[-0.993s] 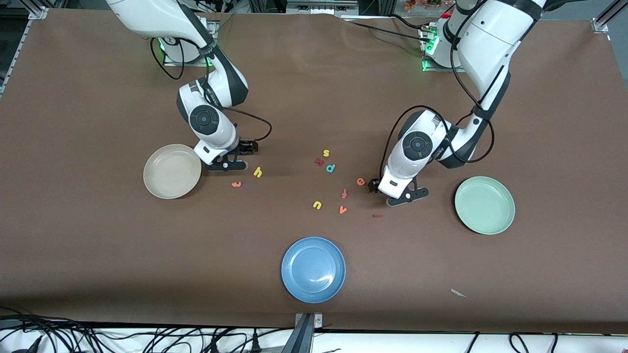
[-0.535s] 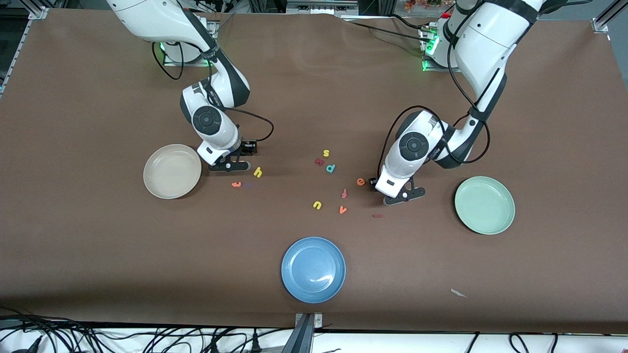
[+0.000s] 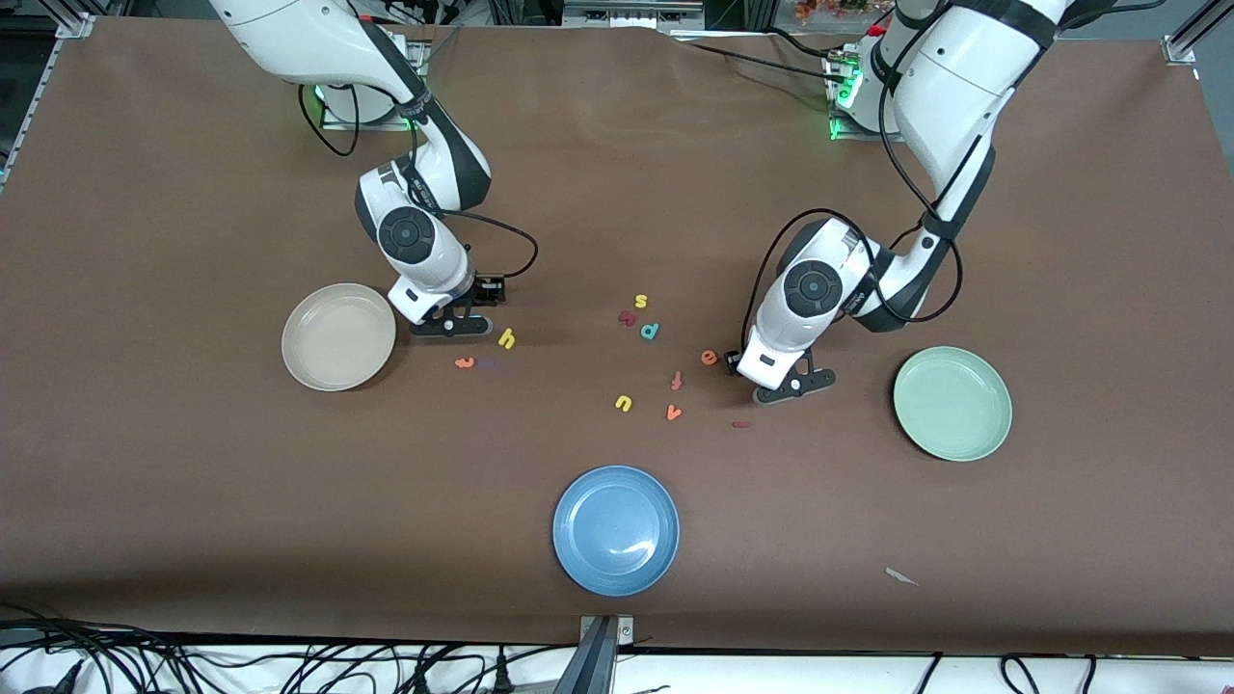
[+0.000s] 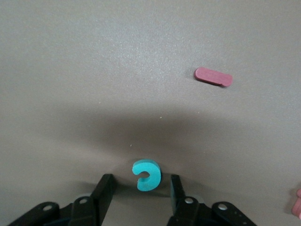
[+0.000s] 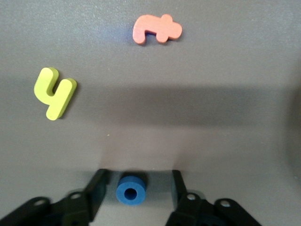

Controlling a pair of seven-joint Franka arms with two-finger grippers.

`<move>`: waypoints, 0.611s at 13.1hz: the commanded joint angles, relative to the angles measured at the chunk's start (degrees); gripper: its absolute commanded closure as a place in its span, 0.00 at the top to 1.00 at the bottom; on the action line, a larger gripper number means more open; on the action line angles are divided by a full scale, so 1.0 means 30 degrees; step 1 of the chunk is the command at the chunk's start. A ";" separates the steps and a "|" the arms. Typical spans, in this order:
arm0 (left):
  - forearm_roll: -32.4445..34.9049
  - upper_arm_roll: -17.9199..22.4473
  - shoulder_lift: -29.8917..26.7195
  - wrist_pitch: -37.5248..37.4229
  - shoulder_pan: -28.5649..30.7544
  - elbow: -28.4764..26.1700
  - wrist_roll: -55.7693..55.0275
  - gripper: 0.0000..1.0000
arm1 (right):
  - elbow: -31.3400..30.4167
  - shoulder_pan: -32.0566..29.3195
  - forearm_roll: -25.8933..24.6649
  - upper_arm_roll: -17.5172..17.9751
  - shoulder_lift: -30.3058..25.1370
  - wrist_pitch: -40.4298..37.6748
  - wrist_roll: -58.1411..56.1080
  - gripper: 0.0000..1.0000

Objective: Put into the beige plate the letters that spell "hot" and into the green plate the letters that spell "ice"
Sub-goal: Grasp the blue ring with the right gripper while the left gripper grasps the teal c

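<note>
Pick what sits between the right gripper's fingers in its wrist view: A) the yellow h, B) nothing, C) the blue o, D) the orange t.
C: the blue o lies on the table between the fingers of the right gripper, with gaps either side; the yellow h and orange t lie apart.

Even overhead light, soft shadows, sharp focus

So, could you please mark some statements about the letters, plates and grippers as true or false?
1. The beige plate holds a letter. False: it holds nothing.
2. The teal c lies between the left gripper fingers. True.
3. The right gripper straddles the yellow h. False: it straddles the blue o; the h lies apart.
4. The green plate holds nothing. True.
5. The orange e is in the blue plate. False: it lies on the table.
</note>
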 commanded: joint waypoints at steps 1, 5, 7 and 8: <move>0.0569 0.0036 0.0257 0.0123 -0.0076 0.0300 -0.0489 0.54 | -0.0272 -0.0136 0.0046 0.0177 0.0015 0.0447 -0.0325 0.52; 0.0511 0.0036 0.0521 0.0123 -0.0047 0.0768 -0.0489 0.50 | -0.0301 -0.0136 0.0046 0.0177 -0.0014 0.0331 -0.0325 0.43; 0.0510 0.0036 0.0696 0.0123 -0.0046 0.0856 -0.0431 0.49 | -0.0418 -0.0136 0.0046 0.0206 -0.0101 0.0301 -0.0179 0.45; 0.0510 0.0036 0.0813 0.0123 -0.0046 0.0973 -0.0431 0.48 | -0.0419 -0.0136 0.0046 0.0438 -0.0160 0.0185 -0.0033 0.47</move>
